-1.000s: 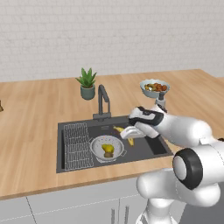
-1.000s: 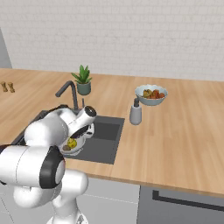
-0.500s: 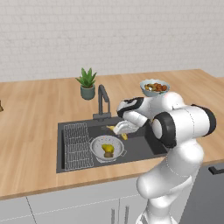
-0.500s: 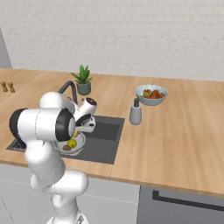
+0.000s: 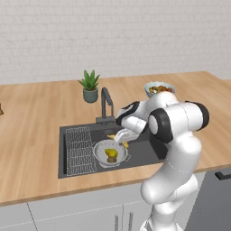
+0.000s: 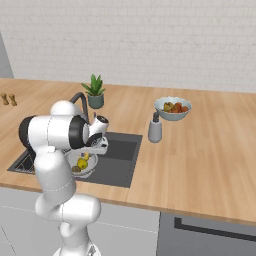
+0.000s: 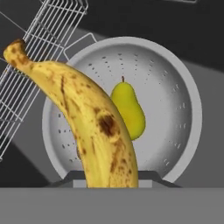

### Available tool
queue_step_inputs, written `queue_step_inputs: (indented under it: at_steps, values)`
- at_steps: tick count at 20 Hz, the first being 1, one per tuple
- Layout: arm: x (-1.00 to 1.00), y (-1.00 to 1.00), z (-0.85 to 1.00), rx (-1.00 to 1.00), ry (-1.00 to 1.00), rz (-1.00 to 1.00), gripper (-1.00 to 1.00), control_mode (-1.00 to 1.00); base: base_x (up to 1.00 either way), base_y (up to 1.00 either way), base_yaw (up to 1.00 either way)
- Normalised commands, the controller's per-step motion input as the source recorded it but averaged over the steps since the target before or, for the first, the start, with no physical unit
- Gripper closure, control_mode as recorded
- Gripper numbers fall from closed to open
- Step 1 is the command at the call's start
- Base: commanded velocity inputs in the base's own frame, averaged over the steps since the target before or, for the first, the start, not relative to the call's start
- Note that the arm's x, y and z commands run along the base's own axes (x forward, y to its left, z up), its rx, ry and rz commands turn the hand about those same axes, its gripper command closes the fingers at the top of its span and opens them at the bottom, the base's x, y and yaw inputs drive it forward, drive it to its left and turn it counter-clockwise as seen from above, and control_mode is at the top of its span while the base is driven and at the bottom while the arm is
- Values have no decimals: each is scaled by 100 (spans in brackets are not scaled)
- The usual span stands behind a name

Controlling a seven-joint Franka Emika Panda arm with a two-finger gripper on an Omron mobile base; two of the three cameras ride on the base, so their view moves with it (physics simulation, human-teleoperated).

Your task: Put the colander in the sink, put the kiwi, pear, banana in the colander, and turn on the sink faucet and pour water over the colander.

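Left base view: gripper (image 5: pixel 121 137) hangs over the sink (image 5: pixel 149 151), closed on the banana (image 5: pixel 118 138), which pokes out just beside the fingertips at the far right rim of the colander (image 5: pixel 111 152). Colander sits on the basin floor below and to the left of the hand, with the pear (image 5: pixel 111 154) inside it. Wire rack (image 5: pixel 80 149) lies further left of the colander, touching or nearly so. Sink faucet (image 5: pixel 106 104) stands right behind the hand, spout bent toward the basin. Potted plant (image 5: pixel 90 85) is behind the faucet on the counter (image 5: pixel 36 108); fruit bowl (image 5: pixel 159 88) is behind the arm, partly hidden by the wrist and elbow.

Right base view: the arm's big white links block the colander's left edge and the gripper fingers; can't make out the jaws here. Pear (image 6: pixel 82 163) shows in the colander under the hand, and a small brown thing beside it, likely the kiwi (image 6: pixel 76 169). Soap dispenser (image 6: pixel 155 128) stands on the counter well off to the far side of the hand, fruit bowl (image 6: pixel 172 107) beyond it, plant (image 6: pixel 94 91) behind the arm.

Hand view: banana (image 7: pixel 87 125) held between the tips, rising from the bottom, covering the colander's (image 7: pixel 175 109) left half. Pear (image 7: pixel 130 112) lies at the middle, partly behind the banana. Wire rack (image 7: pixel 39 48) runs beside the colander's handle.
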Motion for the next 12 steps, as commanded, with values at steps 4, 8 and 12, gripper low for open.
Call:
queue_step_inputs:
  at_steps: [4, 8, 12]
  values:
    - [7, 0, -17, 0, 0, 0, 100, -100, 0, 0, 0]
    - [14, 2, -20, 0, 0, 0, 100, -100, 0, 0, 0]
    - [18, 8, -17, 0, 0, 0, 100, -100, 0, 0, 0]
